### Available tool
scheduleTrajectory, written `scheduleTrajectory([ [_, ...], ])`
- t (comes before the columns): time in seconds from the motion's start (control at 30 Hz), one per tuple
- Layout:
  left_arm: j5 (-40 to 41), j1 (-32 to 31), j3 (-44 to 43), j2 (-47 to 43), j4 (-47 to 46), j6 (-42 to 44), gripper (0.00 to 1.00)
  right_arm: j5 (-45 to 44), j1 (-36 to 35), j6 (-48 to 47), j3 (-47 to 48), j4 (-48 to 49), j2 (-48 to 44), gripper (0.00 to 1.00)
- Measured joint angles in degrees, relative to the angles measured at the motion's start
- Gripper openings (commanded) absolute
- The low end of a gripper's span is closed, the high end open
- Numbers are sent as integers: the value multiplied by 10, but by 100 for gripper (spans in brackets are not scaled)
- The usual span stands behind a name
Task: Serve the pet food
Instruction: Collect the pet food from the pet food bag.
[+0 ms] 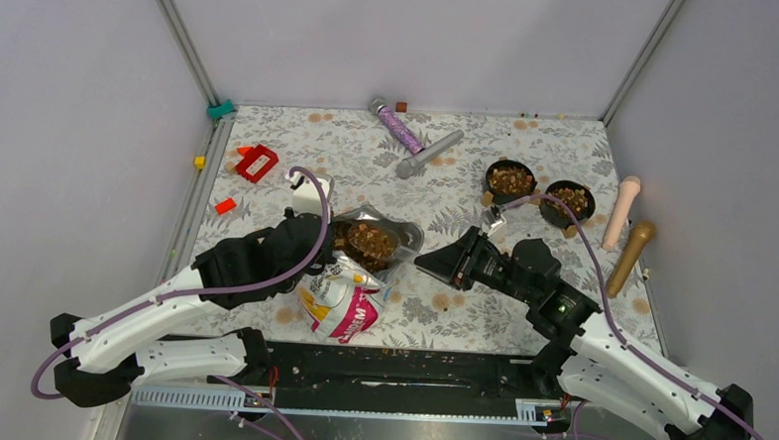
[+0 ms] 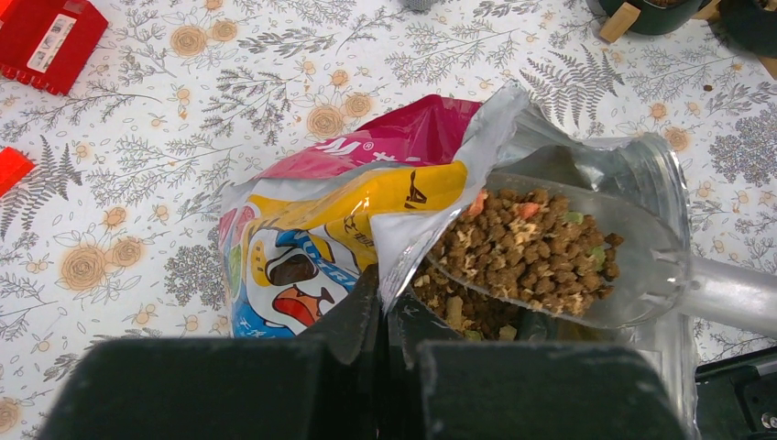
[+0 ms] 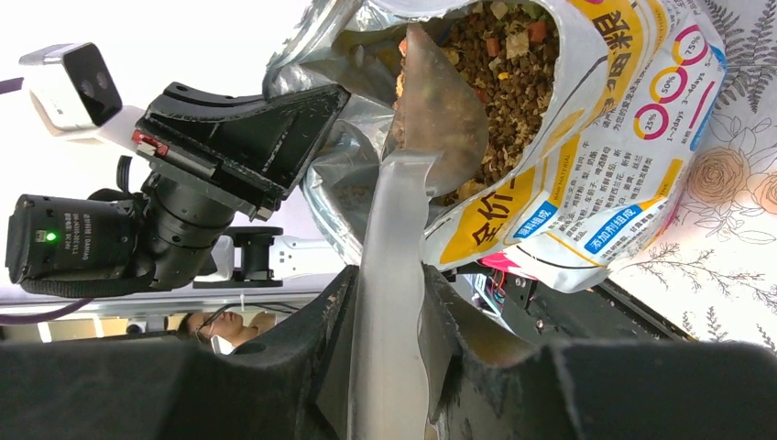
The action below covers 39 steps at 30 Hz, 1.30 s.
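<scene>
The glossy yellow-white-magenta pet food bag (image 1: 340, 302) lies near the table's front, its silver mouth held open. My left gripper (image 2: 401, 298) is shut on the bag's rim (image 2: 431, 229). My right gripper (image 3: 389, 302) is shut on the handle of a clear plastic scoop (image 3: 389, 275). The scoop's bowl (image 2: 586, 266) sits in the bag's mouth, heaped with brown and tan kibble (image 2: 527, 247); the same kibble shows in the top view (image 1: 370, 241) and the right wrist view (image 3: 499, 82). More kibble lies inside the bag under the scoop.
Two round black bowls (image 1: 510, 178) (image 1: 569, 201) holding kibble stand at the back right. A pink roller (image 1: 621, 212) and a gold one (image 1: 630, 256) lie at the right edge. A glitter tube (image 1: 397, 127), a grey tube (image 1: 428, 153) and red pieces (image 1: 256, 163) lie at the back.
</scene>
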<state>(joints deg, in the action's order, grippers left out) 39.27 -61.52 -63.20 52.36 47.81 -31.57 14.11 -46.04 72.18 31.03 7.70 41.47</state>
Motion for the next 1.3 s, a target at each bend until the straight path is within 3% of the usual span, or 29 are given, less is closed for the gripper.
scheduleTrajectory([
  [0.4, 0, 0, 0, 1, -2, 0, 0, 43, 8, 13, -3, 54, 58, 0],
  [0.73, 1, 0, 0, 3, -3, 0, 0, 80, 62, 34, -31, 73, -22, 0],
  [1.07, 2, -1, 0, 4, -3, 0, 0, 117, 69, 105, -85, 204, 11, 0],
  [1.3, 2, -1, 0, 4, -4, 0, 0, 135, 73, 160, -134, 374, 80, 0],
])
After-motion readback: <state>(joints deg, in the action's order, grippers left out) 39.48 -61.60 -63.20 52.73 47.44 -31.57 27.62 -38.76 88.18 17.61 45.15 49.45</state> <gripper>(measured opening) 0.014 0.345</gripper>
